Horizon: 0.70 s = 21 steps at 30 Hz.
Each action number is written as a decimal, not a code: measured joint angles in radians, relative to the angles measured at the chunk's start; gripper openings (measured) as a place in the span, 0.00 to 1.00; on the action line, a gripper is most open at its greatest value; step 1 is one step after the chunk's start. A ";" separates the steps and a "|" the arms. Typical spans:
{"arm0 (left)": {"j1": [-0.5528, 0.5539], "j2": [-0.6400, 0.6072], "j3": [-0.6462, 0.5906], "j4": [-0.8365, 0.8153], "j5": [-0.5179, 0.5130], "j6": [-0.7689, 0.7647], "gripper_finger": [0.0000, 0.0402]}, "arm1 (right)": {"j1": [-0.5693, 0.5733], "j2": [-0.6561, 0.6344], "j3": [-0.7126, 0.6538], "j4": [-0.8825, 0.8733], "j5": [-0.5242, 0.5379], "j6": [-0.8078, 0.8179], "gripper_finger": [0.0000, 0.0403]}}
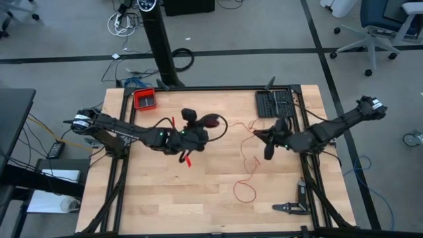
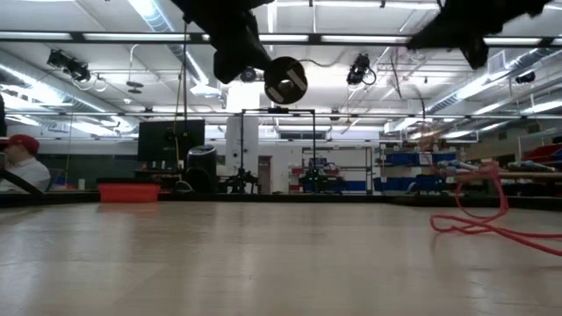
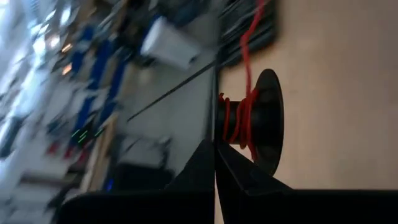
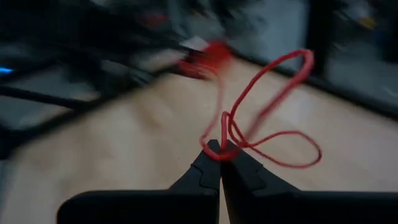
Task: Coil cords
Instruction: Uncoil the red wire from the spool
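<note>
A thin red cord is partly wound on a black spool (image 3: pixel 266 118), which hangs above the table's middle (image 1: pixel 211 121) and shows as a round disc in the low view (image 2: pixel 285 80). My left gripper (image 3: pixel 216 148) is shut on the spool. From it the cord (image 1: pixel 246 125) runs right to my right gripper (image 4: pixel 220 153), which is shut on the cord above the table's right half (image 1: pixel 266 137). The cord's slack tail (image 1: pixel 243 187) lies in loose loops on the tabletop (image 2: pixel 481 221). My left gripper pinches the spool's near flange by its rim (image 3: pixel 217 127) between its two fingertips. The spool is lifted clear of the table, with red turns (image 3: pixel 239 119) around its core. My right gripper pinches the red cord (image 4: pixel 219 149) at its fingertips, where strands cross. Two loops (image 4: pixel 280 134) stand out beyond the fingers, clear of the table. The cord looks slack.
A red tray (image 1: pixel 145 99) stands at the far left corner and a black slotted rack (image 1: pixel 274 103) at the far right. A black hand tool (image 1: pixel 291 207) lies near the front right edge. Bare wood lies across the front left of the table (image 1: pixel 152 198).
</note>
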<state>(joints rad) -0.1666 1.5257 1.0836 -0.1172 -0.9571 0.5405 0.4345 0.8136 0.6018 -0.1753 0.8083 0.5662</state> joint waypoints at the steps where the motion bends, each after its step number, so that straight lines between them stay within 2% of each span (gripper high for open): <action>1: 0.006 0.000 0.000 0.001 -0.026 -0.013 0.01 | 0.019 -0.005 0.000 0.061 -0.020 -0.061 0.01; 3: 0.019 0.000 0.000 0.007 -0.065 -0.056 0.01 | 0.055 -0.006 0.000 0.180 -0.099 -0.185 0.01; 6: 0.038 0.000 0.000 0.033 -0.095 -0.117 0.01 | 0.094 0.004 0.000 0.309 -0.278 -0.315 0.01; 10: 0.056 0.000 0.000 0.095 -0.097 -0.254 0.01 | 0.119 0.041 0.000 0.382 -0.454 -0.346 0.01; 14: 0.063 0.000 0.000 0.188 -0.097 -0.434 0.01 | 0.114 0.106 0.000 0.372 -0.535 -0.299 0.01; 21: 0.059 0.000 0.000 0.324 -0.073 -0.581 0.01 | 0.024 0.258 0.000 0.273 -0.551 -0.201 0.02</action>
<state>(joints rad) -0.1073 1.5257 1.0836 0.2067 -1.0298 -0.0407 0.4582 1.0714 0.6018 0.0978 0.2569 0.3653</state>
